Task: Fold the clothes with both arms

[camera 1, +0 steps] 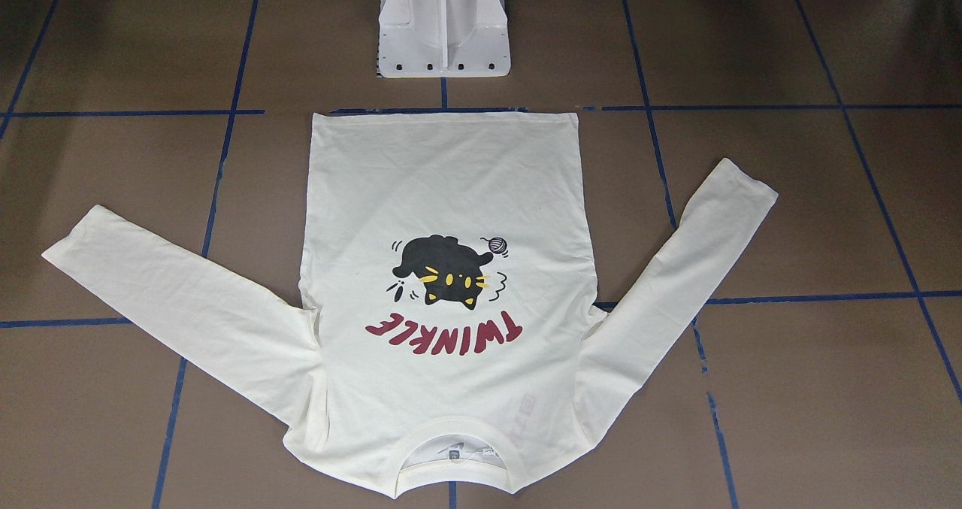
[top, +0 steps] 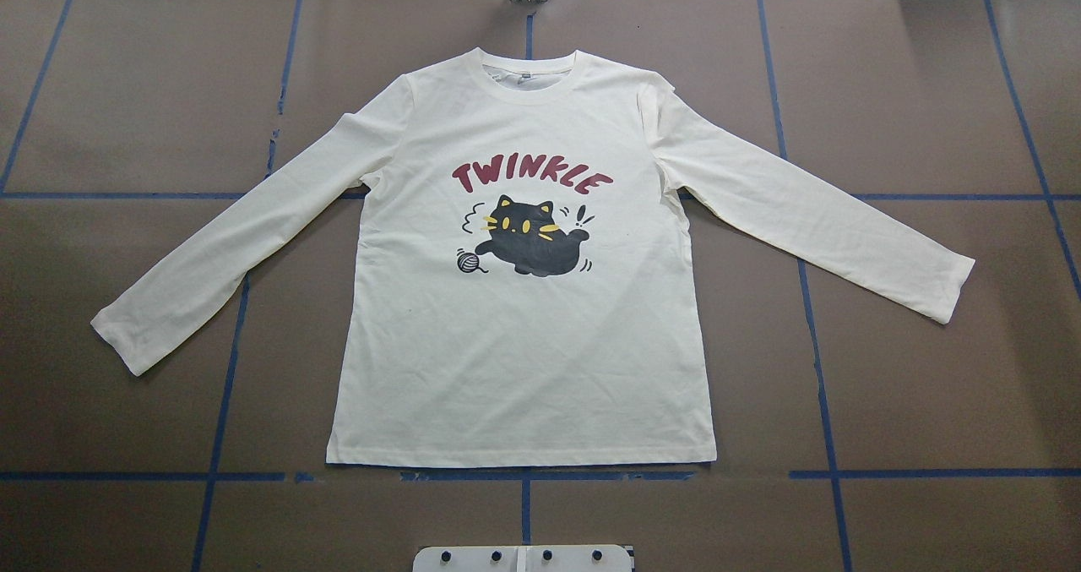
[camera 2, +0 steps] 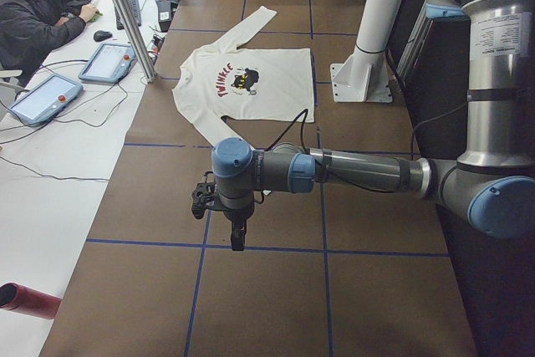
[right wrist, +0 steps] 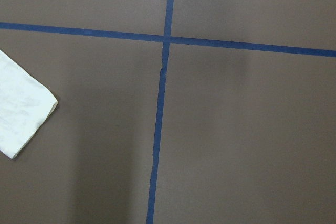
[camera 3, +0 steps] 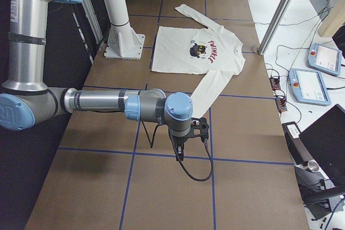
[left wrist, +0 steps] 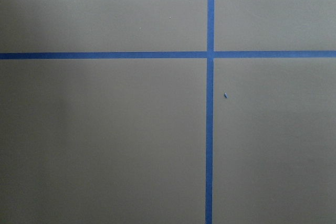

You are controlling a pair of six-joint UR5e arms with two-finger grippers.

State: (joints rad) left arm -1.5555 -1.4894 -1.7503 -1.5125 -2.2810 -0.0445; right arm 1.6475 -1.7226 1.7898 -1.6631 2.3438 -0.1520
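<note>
The shirt (top: 524, 344) lies flat, print up, at mid-tabletop (top: 929, 386), sleeves spread; folding looks not yet begun. The left tool (camera 2: 236, 236) and right tool (camera 3: 179, 146) hang beyond the cuffs; whether apart or together cannot be told. Next, likely, each reaches for a sleeve. No container shows.

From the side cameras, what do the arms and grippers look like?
The left arm and right arm are grey metal tubes with light-blue joint caps. The left gripper and right gripper are small, black. A black cable loops below the right gripper.
</note>
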